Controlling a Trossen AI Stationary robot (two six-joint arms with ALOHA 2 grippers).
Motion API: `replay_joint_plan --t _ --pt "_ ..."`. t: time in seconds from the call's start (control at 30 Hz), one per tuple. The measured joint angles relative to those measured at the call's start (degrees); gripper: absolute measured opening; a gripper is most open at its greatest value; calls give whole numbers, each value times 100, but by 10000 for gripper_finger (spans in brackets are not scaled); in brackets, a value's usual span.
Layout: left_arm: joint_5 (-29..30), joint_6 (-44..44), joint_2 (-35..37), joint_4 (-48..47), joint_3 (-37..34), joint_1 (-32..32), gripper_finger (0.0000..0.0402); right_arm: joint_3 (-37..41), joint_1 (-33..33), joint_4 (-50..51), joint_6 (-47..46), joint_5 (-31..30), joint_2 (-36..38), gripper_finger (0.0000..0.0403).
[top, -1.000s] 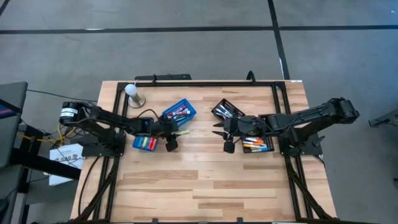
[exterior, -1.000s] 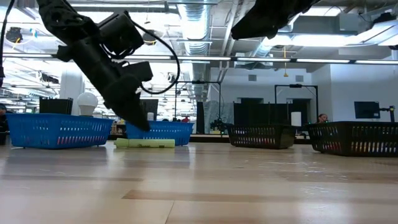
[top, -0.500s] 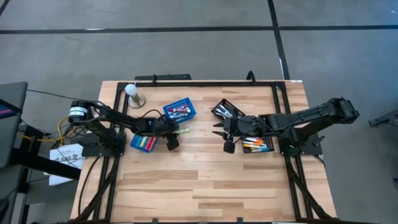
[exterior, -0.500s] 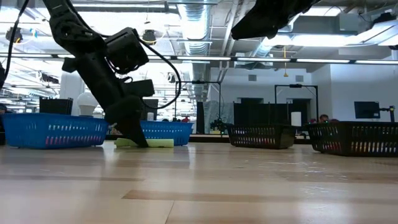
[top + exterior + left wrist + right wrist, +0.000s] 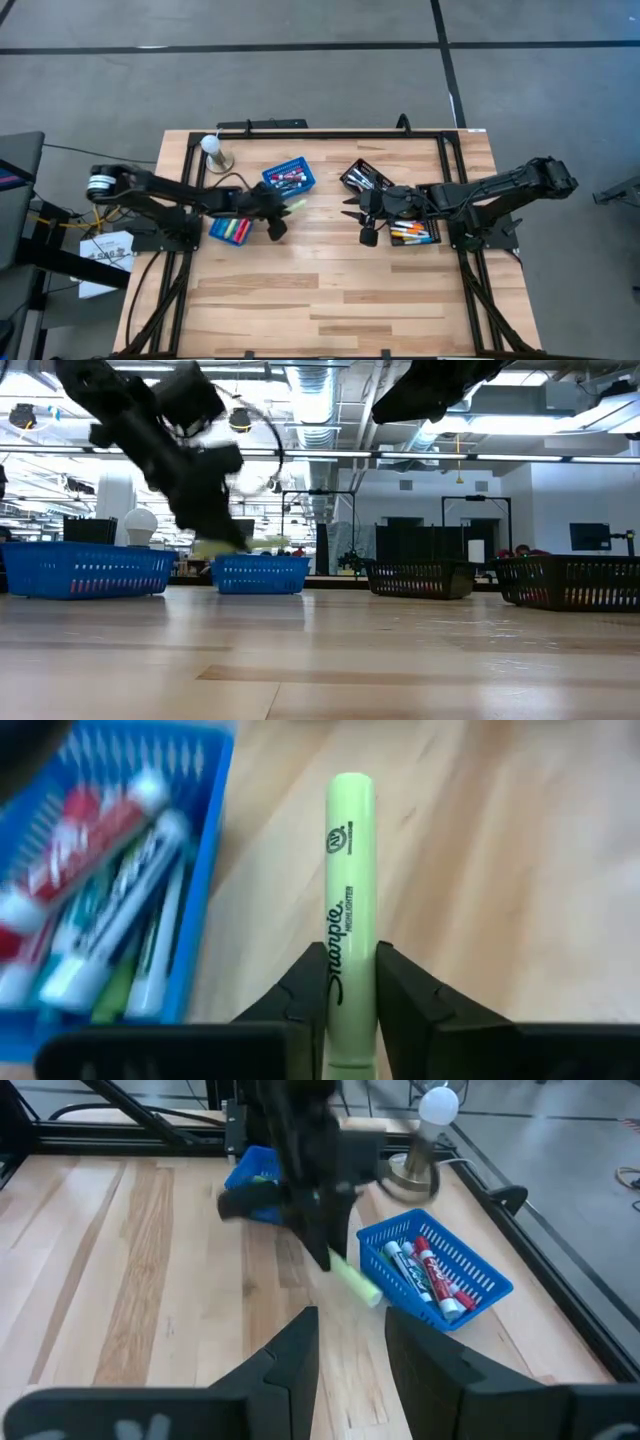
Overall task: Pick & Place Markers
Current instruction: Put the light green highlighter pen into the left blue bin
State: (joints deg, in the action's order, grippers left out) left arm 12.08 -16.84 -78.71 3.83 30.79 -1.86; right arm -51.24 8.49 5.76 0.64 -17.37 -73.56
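Left gripper [image 5: 351, 982] — green marker [image 5: 349, 900] clamped

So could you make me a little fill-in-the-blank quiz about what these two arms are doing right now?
1. The left gripper has its jaws shut on a light ____ highlighter.
2. That highlighter is lifted off the table beside a ____ plastic basket of markers.
3. The right gripper hangs with nothing between its jaws, near the ____ mesh baskets.

Missing words: green; blue; black
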Motion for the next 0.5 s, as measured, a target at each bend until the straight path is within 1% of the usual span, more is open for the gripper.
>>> replay_joint_plan --t 0.1,0.2,0.37,0.43,0.5 --pt "31 -159 615 -24 2 167 60 0 -2 17 0 0 0 107" --pt "415 -202 1231 -307 4 423 63 0 0 20 0 0 0 107" --pt "1378 -742 2158 -1585 7 819 64 0 0 66 -2 0 -1 107" --pt "1577 -1152 2425 -2092 7 947 64 0 -2 70 -5 0 -2 107" --pt "1645 -1529 2615 -2515 7 1063 64 0 -2 74 -13 0 -2 107"
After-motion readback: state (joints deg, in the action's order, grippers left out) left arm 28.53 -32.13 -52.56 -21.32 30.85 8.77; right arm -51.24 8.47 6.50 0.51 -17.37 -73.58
